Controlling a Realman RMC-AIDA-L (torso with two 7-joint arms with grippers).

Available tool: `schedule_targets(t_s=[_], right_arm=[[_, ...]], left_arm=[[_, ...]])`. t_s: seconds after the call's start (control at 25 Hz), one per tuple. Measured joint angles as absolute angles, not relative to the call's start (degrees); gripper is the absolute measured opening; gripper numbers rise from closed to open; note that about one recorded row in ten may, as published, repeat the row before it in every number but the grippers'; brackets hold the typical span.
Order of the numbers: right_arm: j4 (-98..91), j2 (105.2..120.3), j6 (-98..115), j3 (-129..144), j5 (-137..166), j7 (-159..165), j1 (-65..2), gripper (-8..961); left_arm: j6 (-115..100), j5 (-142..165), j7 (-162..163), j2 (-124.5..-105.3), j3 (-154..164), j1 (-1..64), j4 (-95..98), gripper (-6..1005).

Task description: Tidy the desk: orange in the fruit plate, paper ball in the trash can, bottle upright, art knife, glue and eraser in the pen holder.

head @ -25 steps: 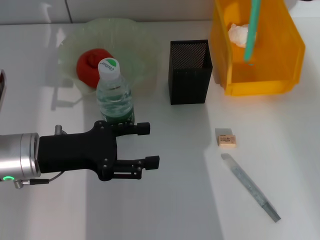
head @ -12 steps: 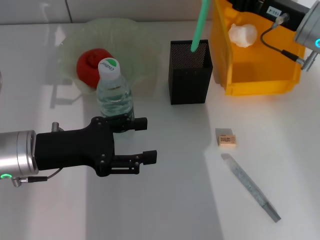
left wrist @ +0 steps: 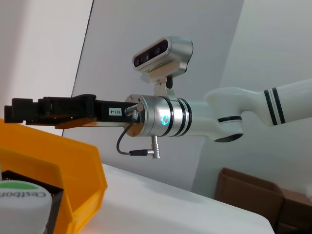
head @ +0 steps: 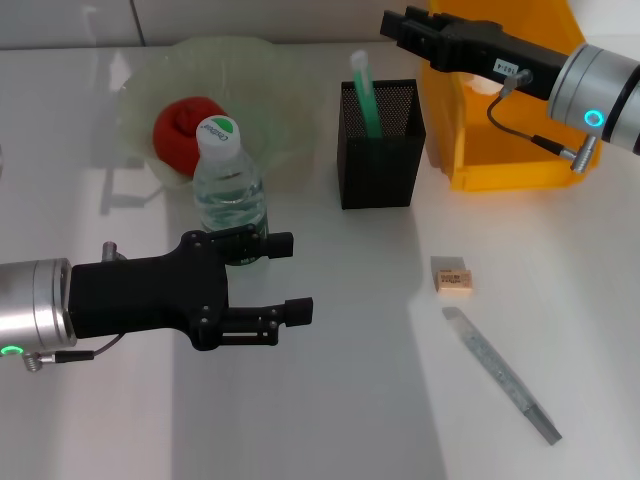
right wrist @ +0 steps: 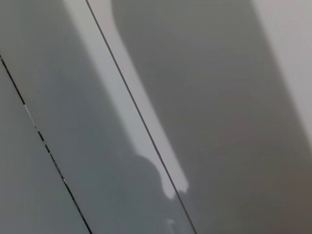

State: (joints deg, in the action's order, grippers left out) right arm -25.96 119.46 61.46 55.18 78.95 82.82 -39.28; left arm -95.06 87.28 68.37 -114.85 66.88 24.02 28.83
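Observation:
The green glue stick (head: 365, 95) leans inside the black mesh pen holder (head: 380, 150). My right gripper (head: 395, 20) hovers open just above and behind it, not touching the glue; the left wrist view shows the right gripper (left wrist: 14, 111) from the side. The eraser (head: 452, 277) and the art knife (head: 500, 373) lie on the desk to the right. The bottle (head: 230, 190) stands upright, its cap (left wrist: 22, 202) also showing in the left wrist view. The orange (head: 185, 130) sits in the fruit plate (head: 280, 90). My left gripper (head: 292, 275) is open and empty beside the bottle. My right arm hides part of the paper ball.
The yellow trash can (head: 510, 165) stands right of the pen holder, under my right arm. White desk stretches bare between my left gripper and the eraser. The right wrist view shows only a grey surface.
My right gripper carried the green glue from over the trash can leftward to the pen holder and let it go there. The left arm barely shifted.

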Motion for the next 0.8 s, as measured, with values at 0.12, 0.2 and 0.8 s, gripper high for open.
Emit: schedule_targets(t_s=[0.12, 0.2, 0.8], right_arm=[[-26.4, 119.3, 62.7, 55.2, 78.96, 83.17, -38.65, 385], [-28.14, 119.18, 64.6, 55.2, 79.17, 83.85, -37.64, 464], [-84.94, 118.81, 99.95, 53.53, 128.49, 129.92, -33.27, 615]], left_arm=[[-95.04, 87.28, 68.37, -114.86, 66.88, 24.03, 28.83, 827], [-95.04, 87.28, 68.37, -114.86, 66.88, 24.03, 28.83, 827], [-95.28, 87.43, 68.31, -114.96, 66.89, 24.04, 28.82, 827]])
